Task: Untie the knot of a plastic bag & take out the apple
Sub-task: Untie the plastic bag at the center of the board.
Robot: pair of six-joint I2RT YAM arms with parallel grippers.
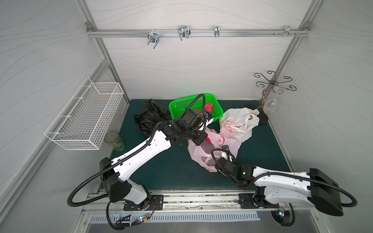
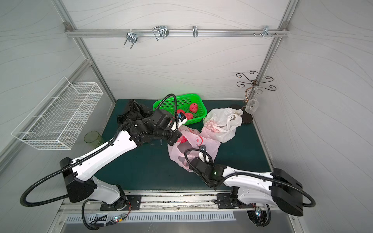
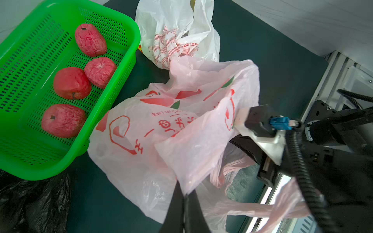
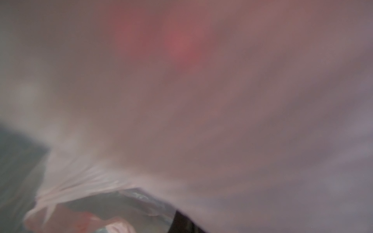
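Fingers [image 3: 174, 207] of the left gripper [image 3: 184, 195] are together, clamped on a fold of the pink bag [image 3: 131, 145]; right gripper [image 3: 245, 147] is buried in the bag opposite them, its wrist camera blanketed by pink film; it is closed, but on what I cannot tell; probably the other lip or a strap.

Apple [image 2: 182, 139] shows in a top view as a red lump through the film, inside the bag, just beside the left fingers and beyond the right ones.

No tied knot visible; handle straps [image 3: 252, 208] trail loose on the near side of the left fingers; so I judge untying done or nearly done; step in hand = spreading the mouth.

Next move calls for one side to anchor its lip while the other lets go, enters the mouth and takes the apple; film looks thin and slack, so expect it to drape over the fingers and hide the fruit; a blind close may catch plastic too.

Room:
- green basket [image 3: 125, 66] with four apples [image 3: 70, 82] sits just beyond the left fingers, rim close to the bag
- white bag [image 3: 177, 30] touches the bag's far side
- black bag [image 3: 30, 201] lies beside the basket
- open mat [image 1: 161, 167] is on the near side of the left fingers and to the right of the pink bag
- front rail [image 1: 201, 198] is close behind the right wrist; little pull-back room there
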